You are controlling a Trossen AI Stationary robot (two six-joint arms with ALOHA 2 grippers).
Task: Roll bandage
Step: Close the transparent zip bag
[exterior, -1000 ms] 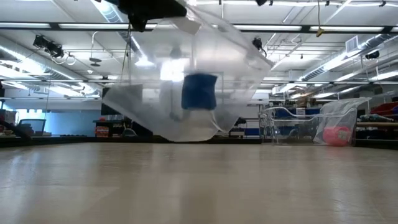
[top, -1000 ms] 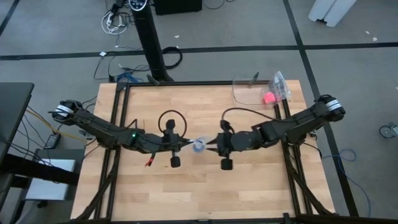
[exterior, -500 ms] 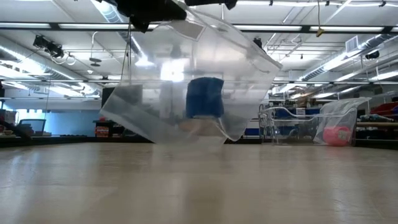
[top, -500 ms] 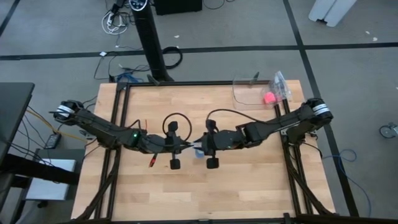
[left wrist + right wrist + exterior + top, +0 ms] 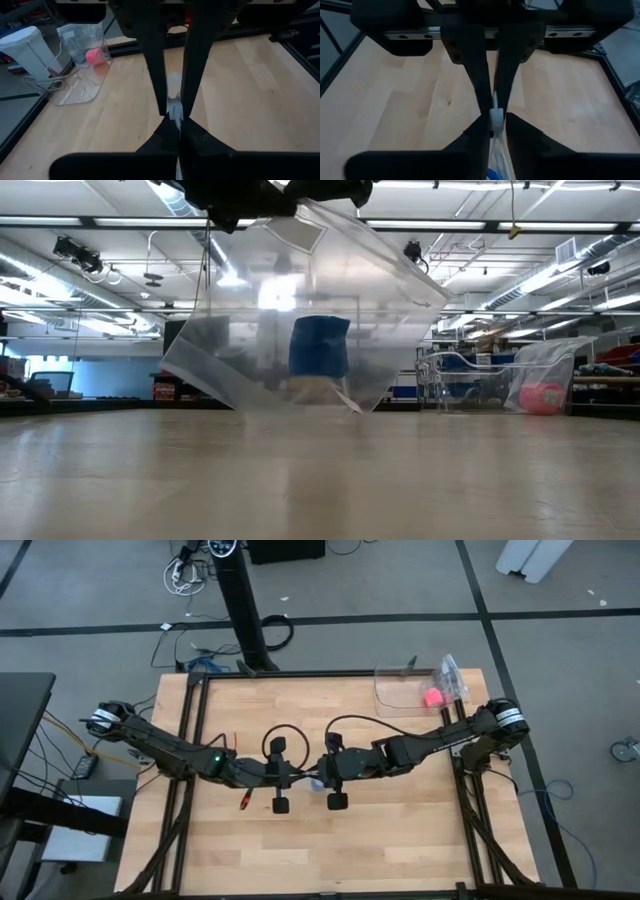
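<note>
Both hands meet over the middle of the counter [image 5: 300, 850] — the left hand [image 5: 296, 778] and the right hand [image 5: 316, 777] face each other, the left pinching an edge of a clear plastic bag [image 5: 310, 310] between pressed-together fingers, the right with its fingers still slightly apart around the bag's edge. From table height the bag hangs above the wood, and the bandage [image 5: 319, 346] — a blue roll — sits inside it, low in the bag. Near the far right corner, a pink ball [image 5: 432, 697] lies in a second clear bag [image 5: 400, 685].

Both arms reach inward to table centre, left gripper fingers pinched closed, right gripper fingers still slightly open
</note>
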